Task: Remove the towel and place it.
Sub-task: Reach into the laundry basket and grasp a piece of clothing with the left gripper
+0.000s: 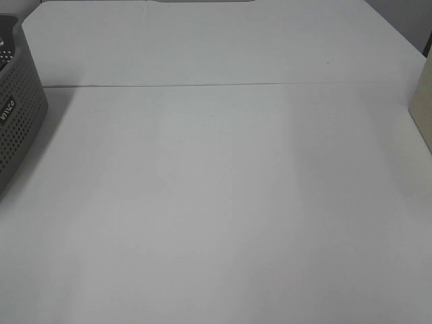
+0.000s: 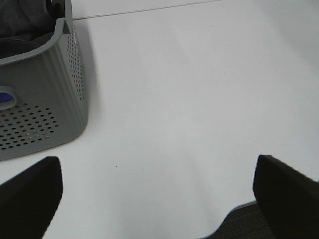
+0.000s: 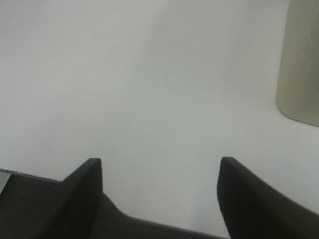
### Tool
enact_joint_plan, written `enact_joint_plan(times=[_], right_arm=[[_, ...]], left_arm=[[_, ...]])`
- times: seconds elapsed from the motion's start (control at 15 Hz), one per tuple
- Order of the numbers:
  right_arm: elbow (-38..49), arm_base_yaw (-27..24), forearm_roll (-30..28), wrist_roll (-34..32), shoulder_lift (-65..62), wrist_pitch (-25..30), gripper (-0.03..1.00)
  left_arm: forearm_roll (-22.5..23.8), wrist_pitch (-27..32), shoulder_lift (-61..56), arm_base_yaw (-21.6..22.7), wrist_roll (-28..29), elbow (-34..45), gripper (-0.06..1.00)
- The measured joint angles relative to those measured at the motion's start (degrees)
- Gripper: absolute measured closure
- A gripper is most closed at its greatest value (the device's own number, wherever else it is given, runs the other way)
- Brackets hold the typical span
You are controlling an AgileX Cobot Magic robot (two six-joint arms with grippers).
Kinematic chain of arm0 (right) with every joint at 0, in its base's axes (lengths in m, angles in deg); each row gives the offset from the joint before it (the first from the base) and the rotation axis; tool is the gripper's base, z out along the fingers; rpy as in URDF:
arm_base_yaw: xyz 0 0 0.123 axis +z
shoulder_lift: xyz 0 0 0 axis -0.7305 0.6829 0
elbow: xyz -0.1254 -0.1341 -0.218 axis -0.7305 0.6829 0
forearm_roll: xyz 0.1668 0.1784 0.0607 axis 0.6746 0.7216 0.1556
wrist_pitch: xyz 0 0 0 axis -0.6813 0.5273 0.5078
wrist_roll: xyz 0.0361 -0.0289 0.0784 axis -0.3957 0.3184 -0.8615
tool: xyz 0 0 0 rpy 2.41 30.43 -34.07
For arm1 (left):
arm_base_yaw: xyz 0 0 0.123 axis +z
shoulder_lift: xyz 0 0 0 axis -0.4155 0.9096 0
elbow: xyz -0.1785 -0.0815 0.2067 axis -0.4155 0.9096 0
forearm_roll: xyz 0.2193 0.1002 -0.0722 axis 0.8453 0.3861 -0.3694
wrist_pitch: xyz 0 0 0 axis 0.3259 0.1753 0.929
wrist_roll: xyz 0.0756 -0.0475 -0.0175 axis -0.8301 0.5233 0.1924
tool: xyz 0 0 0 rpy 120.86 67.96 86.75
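The towel shows only as dark folded cloth lying inside the grey perforated basket, and most of it is out of frame. In the exterior high view the basket stands at the table's left edge, and neither arm appears there. My left gripper hovers over the white table near its front edge, beside the basket and apart from it, open with nothing between its fingers. My right gripper is also open and empty, low over bare table at the front edge.
A beige upright object stands at the table's right edge, and the right wrist view shows the same beige object beyond the gripper. A thin seam crosses the white table. Dark floor lies past the table's front edge.
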Motion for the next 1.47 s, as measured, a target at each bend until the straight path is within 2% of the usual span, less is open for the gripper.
enact_joint_plan(times=[0.33, 0.47, 0.67, 0.93, 1.47], right_arm=[[0.0, 0.0, 0.0, 0.0, 0.0, 0.0, 0.32], [0.0, 0.0, 0.0, 0.0, 0.0, 0.0, 0.32], [0.0, 0.0, 0.0, 0.0, 0.0, 0.0, 0.32], [0.0, 0.0, 0.0, 0.0, 0.0, 0.0, 0.32], [0.0, 0.0, 0.0, 0.0, 0.0, 0.0, 0.32]], left_arm=[[0.1, 0.0, 0.0, -0.1, 0.0, 0.0, -0.03], [1.7, 0.0, 0.0, -0.1, 1.7, 0.0, -0.03], [8.9, 0.0, 0.0, -0.1, 9.7, 0.0, -0.03], [8.1, 0.0, 0.0, -0.1, 6.0, 0.0, -0.03], [8.1, -0.1, 0.0, -0.2, 5.7, 0.0, -0.03]])
